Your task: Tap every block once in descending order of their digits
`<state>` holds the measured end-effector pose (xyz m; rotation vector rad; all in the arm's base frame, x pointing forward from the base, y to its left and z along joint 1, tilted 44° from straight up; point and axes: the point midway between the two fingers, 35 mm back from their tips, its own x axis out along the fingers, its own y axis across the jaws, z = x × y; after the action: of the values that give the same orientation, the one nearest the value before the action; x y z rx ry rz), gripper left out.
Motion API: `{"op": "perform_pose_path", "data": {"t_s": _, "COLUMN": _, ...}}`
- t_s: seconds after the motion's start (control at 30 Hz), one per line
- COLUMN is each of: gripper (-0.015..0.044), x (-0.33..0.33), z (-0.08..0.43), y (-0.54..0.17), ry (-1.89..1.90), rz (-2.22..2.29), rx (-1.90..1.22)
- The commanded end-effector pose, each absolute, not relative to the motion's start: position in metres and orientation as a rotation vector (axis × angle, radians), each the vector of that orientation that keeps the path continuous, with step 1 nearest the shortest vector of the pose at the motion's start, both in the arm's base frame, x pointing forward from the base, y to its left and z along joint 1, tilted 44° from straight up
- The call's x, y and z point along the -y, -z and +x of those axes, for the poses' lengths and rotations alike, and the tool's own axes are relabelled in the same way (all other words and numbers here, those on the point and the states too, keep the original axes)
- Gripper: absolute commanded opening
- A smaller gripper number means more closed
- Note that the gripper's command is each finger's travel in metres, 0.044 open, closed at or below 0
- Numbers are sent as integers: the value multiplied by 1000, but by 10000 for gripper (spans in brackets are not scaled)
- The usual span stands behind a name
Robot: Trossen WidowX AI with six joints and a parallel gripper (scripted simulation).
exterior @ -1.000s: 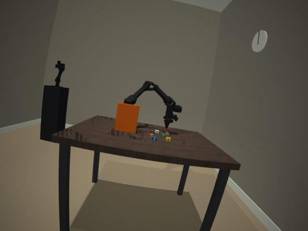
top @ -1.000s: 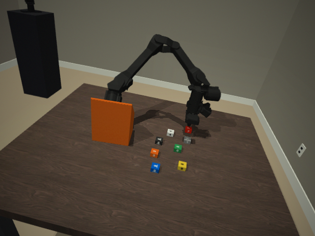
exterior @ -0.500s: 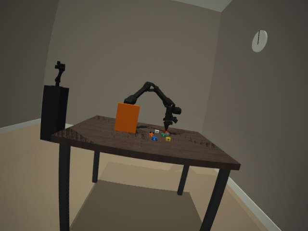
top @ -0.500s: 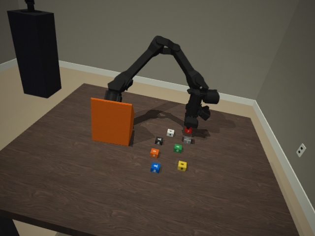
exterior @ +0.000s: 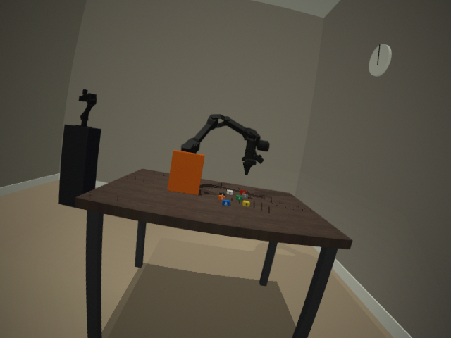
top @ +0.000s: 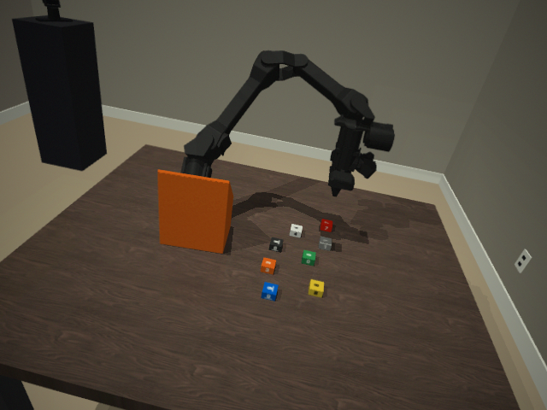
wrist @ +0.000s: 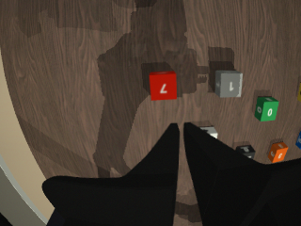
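My gripper [top: 335, 194] [exterior: 246, 173] [wrist: 180, 130] is shut and empty, high above the table near the red block. The red block [top: 326, 225] [exterior: 242, 191] [wrist: 163, 86] shows a 7. The grey block [top: 325, 243] [wrist: 229, 84] shows a 1. The green block [top: 308, 257] [exterior: 239, 197] [wrist: 266, 109] shows a 0. The white block [top: 296, 230] [exterior: 230, 191], black block [top: 276, 244] [wrist: 245, 152], orange block [top: 268, 266] [exterior: 221, 197] [wrist: 278, 153], blue block [top: 269, 291] [exterior: 225, 202] and yellow block [top: 316, 288] [exterior: 246, 203] have digits I cannot read surely. Fingers partly hide the white block in the wrist view.
An orange panel [top: 193, 213] [exterior: 185, 172] stands upright on the table, in front of the arm's base and left of the blocks. A dark pedestal [top: 61, 92] [exterior: 79, 165] stands on the floor beyond the table. The blocks stand apart from each other.
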<state>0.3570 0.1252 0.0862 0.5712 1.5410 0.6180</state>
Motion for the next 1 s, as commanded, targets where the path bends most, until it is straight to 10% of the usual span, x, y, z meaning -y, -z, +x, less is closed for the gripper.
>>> {"op": "perform_pose_path", "data": {"t_s": 0.0, "gripper": 20, "x": -122, "z": 355, "y": -94, "ry": -630, "rz": 564, "rx": -1547}}
{"op": "perform_pose_path", "data": {"t_s": 0.5, "gripper": 20, "x": -20, "z": 233, "y": -10, "ry": -621, "rz": 561, "rx": -1557}}
{"op": "perform_pose_path", "data": {"t_s": 0.97, "gripper": 20, "x": -76, "z": 224, "y": 49, "ry": -626, "rz": 565, "rx": -1556}}
